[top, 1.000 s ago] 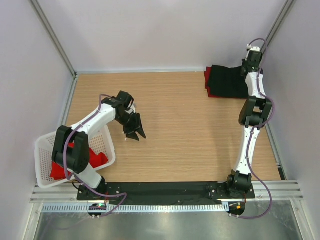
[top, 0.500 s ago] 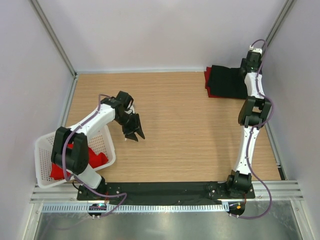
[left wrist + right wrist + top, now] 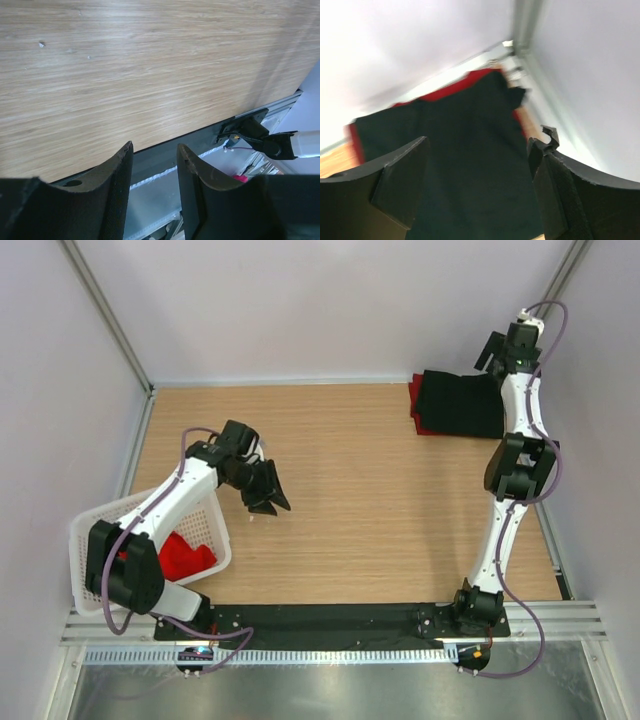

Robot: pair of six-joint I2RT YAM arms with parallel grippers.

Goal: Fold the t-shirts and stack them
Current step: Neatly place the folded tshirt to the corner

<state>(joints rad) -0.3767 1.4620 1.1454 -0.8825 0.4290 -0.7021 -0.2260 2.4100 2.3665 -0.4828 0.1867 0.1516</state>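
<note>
Stacked: folded black cotton t-shirt [image 3: 455, 405], far from white lattice basket [image 3: 110, 510]; right gripper [image 3: 479, 145] released above it; left gripper [image 3: 265, 498] parted, empty. Advised: pinch the basket's crumpled red t-shirt [image 3: 185, 552] by one edge.

one black t-shirt [image 3: 458, 405], two red t-shirts [image 3: 186, 553] [image 3: 413, 408]

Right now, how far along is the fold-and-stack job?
Done: a black t-shirt lies folded on a folded red t-shirt in the far right corner. In hand: nothing; the right gripper hovers open above that stack, the left gripper open over the table. Left: the crumpled red t-shirt in the basket.
</note>
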